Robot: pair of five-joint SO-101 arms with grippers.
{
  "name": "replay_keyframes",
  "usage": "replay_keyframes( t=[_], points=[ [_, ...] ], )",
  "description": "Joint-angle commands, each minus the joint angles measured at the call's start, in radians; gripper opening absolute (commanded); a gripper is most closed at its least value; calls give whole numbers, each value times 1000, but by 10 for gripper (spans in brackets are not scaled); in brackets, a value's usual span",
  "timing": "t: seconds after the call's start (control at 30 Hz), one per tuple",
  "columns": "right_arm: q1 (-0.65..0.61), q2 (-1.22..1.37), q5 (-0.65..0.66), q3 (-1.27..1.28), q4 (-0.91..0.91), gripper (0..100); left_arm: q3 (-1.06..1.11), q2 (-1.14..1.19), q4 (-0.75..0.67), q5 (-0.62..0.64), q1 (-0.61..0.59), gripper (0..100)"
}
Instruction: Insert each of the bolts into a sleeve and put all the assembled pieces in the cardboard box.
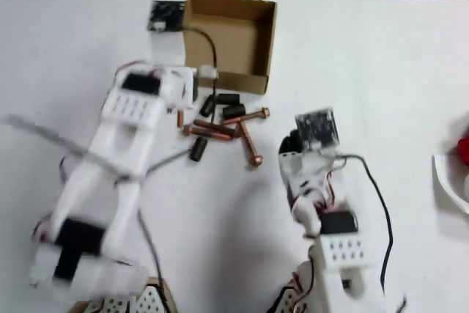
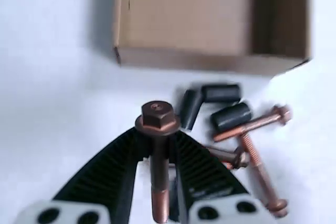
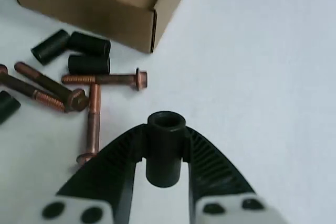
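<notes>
High view: two white arms over a white table (image 1: pixel 381 56). The left arm (image 1: pixel 124 137) comes in from the near-left, and its front end is just short of the cardboard box (image 1: pixel 231 34). The box sits open-topped at the far middle of the table. The right arm (image 1: pixel 322 218) stands near-right, well apart from the box.

Between the arms, just in front of the box, is a pile. The loose bolts (image 1: pixel 220 128) are copper, criss-crossed and touching each other. The loose sleeves (image 1: pixel 229 98) are short black tubes lying on their sides, three of them close to the box front. A fourth sleeve (image 1: pixel 198 149) lies on the near side of the pile. A white dish (image 1: pixel 448 181) with something red in it sits at the table's right edge.

Left wrist view: the left gripper (image 2: pixel 157 141) pinches the held bolt (image 2: pixel 159 182) by the shank, right under its flanged hex head. Its black ribbed fingers (image 2: pixel 110 174) are closed in on both sides. The bolt's head points up and its tip points down toward the table. The pile and the box lie beyond.

Right wrist view: the right gripper (image 3: pixel 165 136) pinches the held sleeve (image 3: pixel 165 158), with its fingers pressed against the sleeve's sides. The open bore shows at the end away from the wrist. Whether the sleeve touches the table, cannot tell. The pile and a corner of the box lie beyond it.
</notes>
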Motion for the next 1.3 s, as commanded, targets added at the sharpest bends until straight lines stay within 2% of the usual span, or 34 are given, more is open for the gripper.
replay_keyframes(
  t=[0.0,0.13,0.2,0.27,0.43,0.57,0.77,1.03,1.13,1.27],
  points=[
    [-13,-209,3,80,-67,20,317,-353,-390,54,51,24],
    [-13,-354,0,198,-205,20,611,-582,-825,58,57,24],
    [-28,-392,-48,195,-240,20,688,-640,-913,66,57,24],
    [-56,-394,-94,196,-271,20,700,-657,-914,71,57,24],
    [-131,-335,-137,196,-409,20,641,-657,-968,201,57,25],
    [-131,-165,-130,196,-641,20,588,-655,-977,209,114,25],
    [-136,266,-80,173,-1058,20,527,-655,-976,209,236,25],
    [-139,774,-64,114,-1592,20,506,-620,-982,210,296,25],
    [-139,917,-64,78,-1689,20,490,-585,-984,204,330,26],
    [-139,1050,-63,46,-1785,20,460,-482,-1013,55,384,26]
  ],
)
